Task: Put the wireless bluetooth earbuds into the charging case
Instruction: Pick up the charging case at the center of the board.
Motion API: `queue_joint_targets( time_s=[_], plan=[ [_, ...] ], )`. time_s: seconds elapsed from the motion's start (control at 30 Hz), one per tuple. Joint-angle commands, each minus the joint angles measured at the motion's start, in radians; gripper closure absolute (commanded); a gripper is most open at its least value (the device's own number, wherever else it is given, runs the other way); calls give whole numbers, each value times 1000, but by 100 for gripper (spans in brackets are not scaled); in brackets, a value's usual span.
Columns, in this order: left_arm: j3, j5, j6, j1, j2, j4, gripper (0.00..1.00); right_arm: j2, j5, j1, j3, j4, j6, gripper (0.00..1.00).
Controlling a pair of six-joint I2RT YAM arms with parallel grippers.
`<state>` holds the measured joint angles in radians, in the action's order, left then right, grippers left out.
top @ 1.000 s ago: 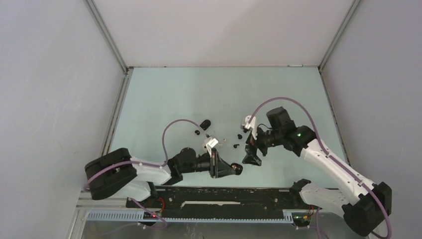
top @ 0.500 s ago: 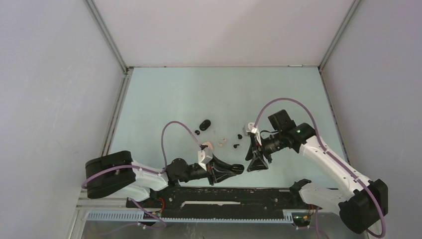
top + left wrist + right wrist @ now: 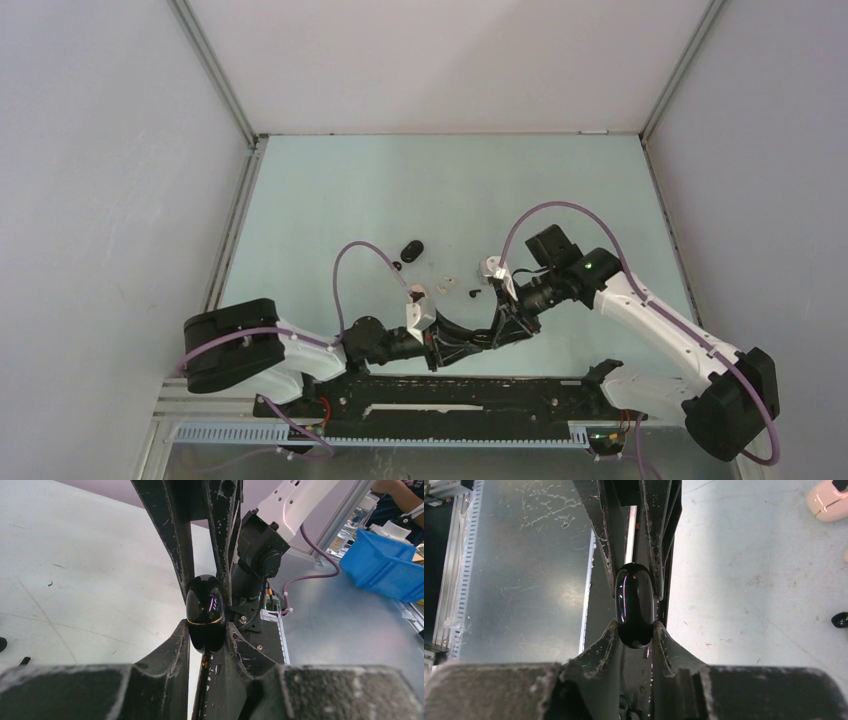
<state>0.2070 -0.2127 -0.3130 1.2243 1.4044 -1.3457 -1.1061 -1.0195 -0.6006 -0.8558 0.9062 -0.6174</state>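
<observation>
A glossy black charging case (image 3: 205, 605) with a thin gold seam is held above the table's near edge, lid closed. My left gripper (image 3: 206, 630) is shut on its lower end. My right gripper (image 3: 635, 627) comes from the opposite side, both fingers pressed on the same case (image 3: 635, 600). In the top view the two grippers meet tip to tip, left (image 3: 482, 340) and right (image 3: 500, 328), and the case is mostly hidden between them. Small black earbuds (image 3: 474, 294) (image 3: 397, 266) and a whitish earbud (image 3: 450, 281) lie on the table behind.
A second black oval case (image 3: 411, 248) and a cream case (image 3: 417, 294) lie on the pale table (image 3: 330, 200) beyond the grippers. The cream case (image 3: 829, 500) and a black bud (image 3: 840, 620) show at the right wrist view's right edge. A blue bin (image 3: 385, 565) stands off the table.
My right gripper has moved toward the table's near edge to the left gripper and closed its open fingers onto the black case. The left arm has shifted slightly right, still holding the case.
</observation>
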Motion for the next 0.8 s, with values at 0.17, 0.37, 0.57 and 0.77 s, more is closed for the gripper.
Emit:
queue_joint_targets(
  time_s=[0.17, 0.37, 0.57, 0.77],
  plan=[
    [38, 45, 42, 14, 40, -31, 66, 52, 87, -66, -25, -44, 11, 97],
    [54, 47, 55, 29, 67, -21, 67, 72, 130, -87, -24, -47, 14, 100],
    [67, 51, 58, 36, 83, -15, 75, 79, 137, -87, -25, -46, 17, 100],
    [68, 93, 62, 39, 81, 5, 92, 86, 140, -85, -25, -46, 28, 100]
  ],
)
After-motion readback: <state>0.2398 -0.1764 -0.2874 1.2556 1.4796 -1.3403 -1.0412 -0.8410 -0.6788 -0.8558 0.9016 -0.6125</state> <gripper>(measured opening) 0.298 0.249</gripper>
